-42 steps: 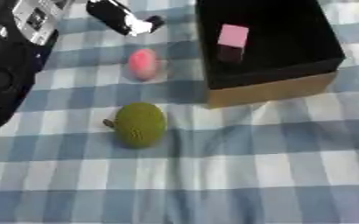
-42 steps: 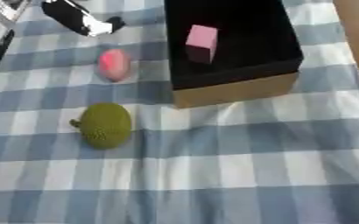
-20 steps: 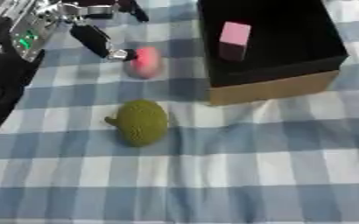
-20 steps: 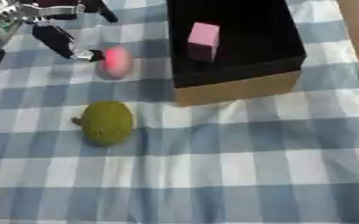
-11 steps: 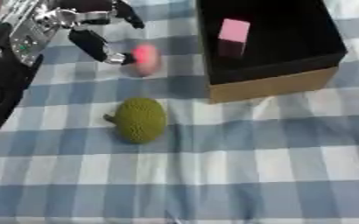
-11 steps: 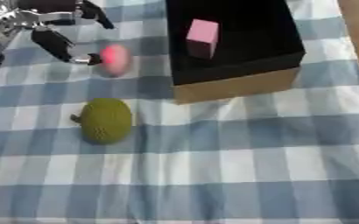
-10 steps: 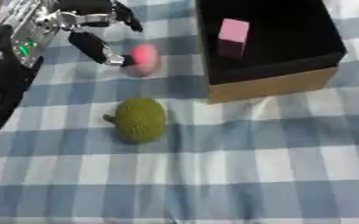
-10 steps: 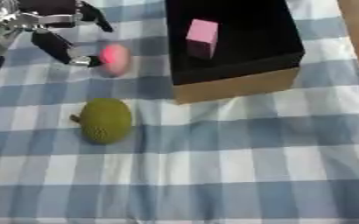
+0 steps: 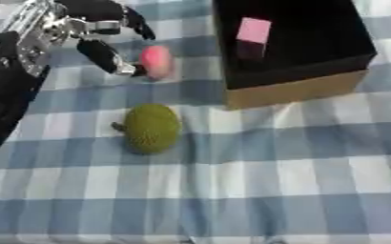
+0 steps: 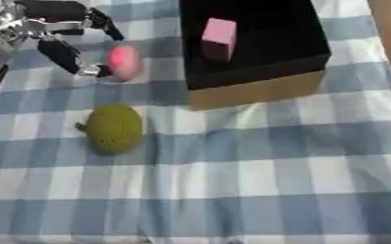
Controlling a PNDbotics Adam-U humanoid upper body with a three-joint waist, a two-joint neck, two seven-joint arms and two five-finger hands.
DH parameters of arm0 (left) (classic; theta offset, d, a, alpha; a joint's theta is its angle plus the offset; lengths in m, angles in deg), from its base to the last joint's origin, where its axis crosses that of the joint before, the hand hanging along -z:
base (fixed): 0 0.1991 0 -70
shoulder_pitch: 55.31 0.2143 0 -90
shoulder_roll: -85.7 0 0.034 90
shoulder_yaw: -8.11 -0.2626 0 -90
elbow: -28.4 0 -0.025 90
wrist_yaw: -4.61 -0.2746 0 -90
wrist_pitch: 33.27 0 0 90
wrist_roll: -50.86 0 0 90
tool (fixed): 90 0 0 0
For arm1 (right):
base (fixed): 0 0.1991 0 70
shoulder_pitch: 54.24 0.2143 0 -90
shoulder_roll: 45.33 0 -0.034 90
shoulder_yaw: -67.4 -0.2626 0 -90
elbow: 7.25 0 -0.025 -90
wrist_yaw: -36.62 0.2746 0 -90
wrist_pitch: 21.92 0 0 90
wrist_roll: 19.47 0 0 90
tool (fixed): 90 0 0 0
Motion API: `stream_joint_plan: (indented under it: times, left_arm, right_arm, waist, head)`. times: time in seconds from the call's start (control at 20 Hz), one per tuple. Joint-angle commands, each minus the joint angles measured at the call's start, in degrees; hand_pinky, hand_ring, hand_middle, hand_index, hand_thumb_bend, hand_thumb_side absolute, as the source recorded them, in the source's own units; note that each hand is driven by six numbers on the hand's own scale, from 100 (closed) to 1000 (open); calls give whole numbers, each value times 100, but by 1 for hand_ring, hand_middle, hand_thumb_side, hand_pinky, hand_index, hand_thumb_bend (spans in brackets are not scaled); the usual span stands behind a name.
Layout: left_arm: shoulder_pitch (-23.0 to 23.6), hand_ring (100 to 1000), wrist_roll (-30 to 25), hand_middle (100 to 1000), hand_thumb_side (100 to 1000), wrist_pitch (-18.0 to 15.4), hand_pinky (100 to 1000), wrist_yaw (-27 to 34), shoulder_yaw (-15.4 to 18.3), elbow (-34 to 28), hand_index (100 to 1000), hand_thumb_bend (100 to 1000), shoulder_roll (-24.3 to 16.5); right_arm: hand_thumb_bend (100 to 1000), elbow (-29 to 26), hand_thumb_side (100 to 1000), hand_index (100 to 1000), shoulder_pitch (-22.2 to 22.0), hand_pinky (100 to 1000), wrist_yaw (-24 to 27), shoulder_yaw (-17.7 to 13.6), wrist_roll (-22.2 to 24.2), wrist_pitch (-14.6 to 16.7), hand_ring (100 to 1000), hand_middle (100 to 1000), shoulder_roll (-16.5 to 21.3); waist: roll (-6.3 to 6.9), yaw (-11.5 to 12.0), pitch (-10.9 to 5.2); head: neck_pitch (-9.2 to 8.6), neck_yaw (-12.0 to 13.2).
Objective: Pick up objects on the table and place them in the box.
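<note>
A: How much of the left hand (image 9: 88, 28) showed?

B: Its arm ran off the table's left edge, cut by the frame. Whether the thumb tip touched the pink egg-shaped thing (image 9: 155, 61) or stopped just beside it, I couldn't tell.

A: And the box (image 9: 299, 90)?

B: Its far wall was cut off at the top. The pink block (image 9: 252, 32) inside was soft-edged; its lower part merged with the dark interior.

A: The green fruit (image 9: 151, 127)?

B: Its bumpy surface texture was readable.
</note>
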Motion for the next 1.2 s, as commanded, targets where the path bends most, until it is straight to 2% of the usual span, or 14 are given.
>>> stream_joint_plan:
  times: [0.05, 0.2, 0.35, 0.45, 0.55, 0.6, 0.65, 0.7, 0.75, 0.95, 1.0, 1.2]
  left_arm:
    - [-91, 826, -854, 749, 611, -892, 861, -68, -11, -22, 884, 428, -54]
    - [-106, 824, -821, 744, 604, -902, 857, -231, -30, 52, 879, 457, -21]
    - [-106, 817, -714, 734, 573, -912, 850, -432, -25, 178, 868, 420, 39]
    - [-90, 798, -615, 707, 481, -879, 836, -487, 3, 247, 837, 303, 82]
    - [-79, 786, -492, 691, 431, -771, 827, -454, 35, 297, 819, 234, 111]
    - [-72, 774, -431, 677, 408, -705, 820, -399, 49, 310, 803, 132, 124]
    - [-63, 773, -380, 677, 420, -635, 819, -313, 59, 308, 803, 117, 131]
    - [-56, 770, -352, 675, 476, -577, 818, -218, 59, 288, 801, 103, 133]
    - [-52, 768, -348, 670, 472, -526, 818, -112, 55, 244, 796, 100, 126]
    - [-59, 735, -406, 630, 332, -308, 793, 283, 52, 28, 735, 100, 77]
    - [-60, 724, -427, 619, 252, -246, 783, 391, 50, -39, 712, 100, 61]
    - [-86, 695, -354, 594, 247, 36, 757, 747, 48, -289, 651, 100, -10]
  right_arm:
    - [100, -58, 470, 923, 53, 949, -17, -23, -12, -20, 1000, 349, 90]
    - [100, -58, 470, 924, 58, 949, -13, -22, -14, -22, 1000, 348, 87]
    - [100, -58, 470, 924, 65, 949, -10, -19, -10, -25, 1000, 348, 81]
    - [100, -58, 470, 924, 71, 950, -5, -18, -8, -26, 1000, 348, 78]
    - [100, -58, 470, 924, 72, 950, -3, -14, -4, -28, 1000, 347, 77]
    - [100, -58, 470, 924, 73, 950, -2, -9, 2, -28, 1000, 347, 78]
    - [100, -58, 470, 924, 74, 950, -1, -6, 8, -28, 1000, 347, 79]
    - [100, -58, 470, 924, 75, 950, -1, -4, 13, -29, 1000, 347, 80]
    - [100, -58, 470, 924, 74, 950, -1, -4, 15, -31, 1000, 346, 81]
    - [100, -58, 470, 924, 69, 950, -5, 8, 30, -36, 1000, 345, 87]
    - [100, -58, 470, 924, 68, 950, -7, 9, 33, -38, 1000, 345, 87]
    - [100, -58, 470, 924, 65, 950, -3, 6, 32, -50, 1000, 346, 100]
  waist:
    - [-53, -7, -274]
    - [-54, -17, -269]
    - [-57, -29, -265]
    - [-60, -41, -264]
    - [-59, -48, -265]
    - [-57, -50, -265]
    - [-56, -53, -265]
    - [-54, -56, -266]
    - [-51, -58, -266]
    - [-42, -64, -272]
    - [-39, -65, -274]
    - [-24, -67, -287]
  head:
    - [-10, -3]
    - [-7, 5]
    - [0, 15]
    - [-2, 14]
    - [-2, 18]
    - [-1, 20]
    - [-1, 21]
    - [-2, 22]
    - [-5, 24]
    - [-12, 30]
    - [-14, 30]
    - [-20, 28]
